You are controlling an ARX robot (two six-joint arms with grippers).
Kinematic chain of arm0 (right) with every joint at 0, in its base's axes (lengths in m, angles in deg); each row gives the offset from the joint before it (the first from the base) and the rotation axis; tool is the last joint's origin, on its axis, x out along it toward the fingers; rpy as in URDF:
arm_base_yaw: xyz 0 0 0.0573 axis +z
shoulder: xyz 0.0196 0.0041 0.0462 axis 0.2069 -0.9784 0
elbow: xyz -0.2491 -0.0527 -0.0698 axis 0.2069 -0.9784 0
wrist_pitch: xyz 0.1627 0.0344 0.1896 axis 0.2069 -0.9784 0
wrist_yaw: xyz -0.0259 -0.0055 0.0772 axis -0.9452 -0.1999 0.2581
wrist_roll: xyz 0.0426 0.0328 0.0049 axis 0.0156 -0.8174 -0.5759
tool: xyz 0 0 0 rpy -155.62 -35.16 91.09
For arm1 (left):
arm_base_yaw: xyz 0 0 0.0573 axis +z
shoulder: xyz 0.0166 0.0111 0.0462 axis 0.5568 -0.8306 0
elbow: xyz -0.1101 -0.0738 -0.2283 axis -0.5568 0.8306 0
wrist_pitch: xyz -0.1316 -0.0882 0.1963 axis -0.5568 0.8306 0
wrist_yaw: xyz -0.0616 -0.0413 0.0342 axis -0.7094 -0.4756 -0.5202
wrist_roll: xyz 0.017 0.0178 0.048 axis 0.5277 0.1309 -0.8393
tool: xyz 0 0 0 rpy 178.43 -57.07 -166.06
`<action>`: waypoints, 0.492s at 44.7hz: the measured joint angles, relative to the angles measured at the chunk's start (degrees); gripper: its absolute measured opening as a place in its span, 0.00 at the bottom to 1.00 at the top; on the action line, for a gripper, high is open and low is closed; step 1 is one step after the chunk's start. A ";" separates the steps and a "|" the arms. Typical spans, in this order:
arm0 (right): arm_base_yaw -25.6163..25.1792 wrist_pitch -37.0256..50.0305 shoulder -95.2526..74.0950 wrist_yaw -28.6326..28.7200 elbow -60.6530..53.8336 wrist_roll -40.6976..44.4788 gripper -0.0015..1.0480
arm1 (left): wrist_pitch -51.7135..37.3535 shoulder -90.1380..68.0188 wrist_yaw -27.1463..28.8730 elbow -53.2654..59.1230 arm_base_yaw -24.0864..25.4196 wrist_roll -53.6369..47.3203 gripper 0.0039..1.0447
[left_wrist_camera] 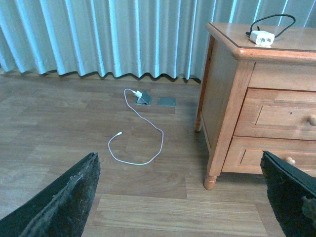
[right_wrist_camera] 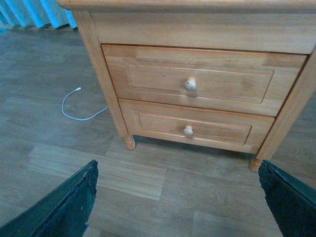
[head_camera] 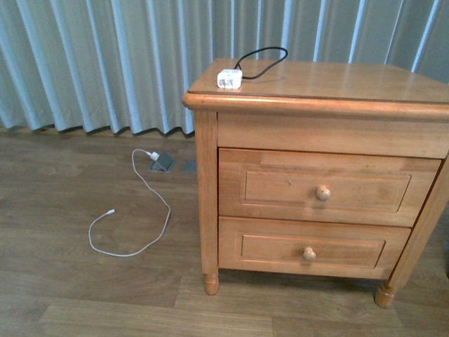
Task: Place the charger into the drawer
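The charger (head_camera: 229, 78), a small white block with a looped black cable (head_camera: 263, 60), lies on the nightstand top near its left front corner; it also shows in the left wrist view (left_wrist_camera: 261, 37). The upper drawer (head_camera: 324, 186) is shut, with a round wooden knob (head_camera: 323, 193); it shows in the right wrist view (right_wrist_camera: 197, 79) too. My left gripper (left_wrist_camera: 182, 197) is open and empty over the floor, left of the nightstand. My right gripper (right_wrist_camera: 177, 197) is open and empty over the floor in front of the drawers. Neither arm shows in the front view.
The shallower lower drawer (head_camera: 309, 249) is shut below the upper one. A long thin white cable (head_camera: 130, 225) lies on the wooden floor, running from a floor socket (head_camera: 161, 163). Pale curtains (head_camera: 91, 63) hang behind. The nightstand's front left leg (head_camera: 210, 281) stands on the floor.
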 joint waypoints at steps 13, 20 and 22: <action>5.57 12.48 -36.89 -4.28 18.29 1.07 0.92 | 0.00 0.00 0.00 0.00 0.00 0.00 0.94; 7.06 13.75 -50.69 -5.49 28.87 1.11 0.92 | 0.00 0.00 -0.02 0.00 0.00 0.00 0.94; 7.10 13.94 -53.92 -5.95 31.80 1.05 0.92 | 0.00 0.00 0.00 0.00 0.00 0.00 0.94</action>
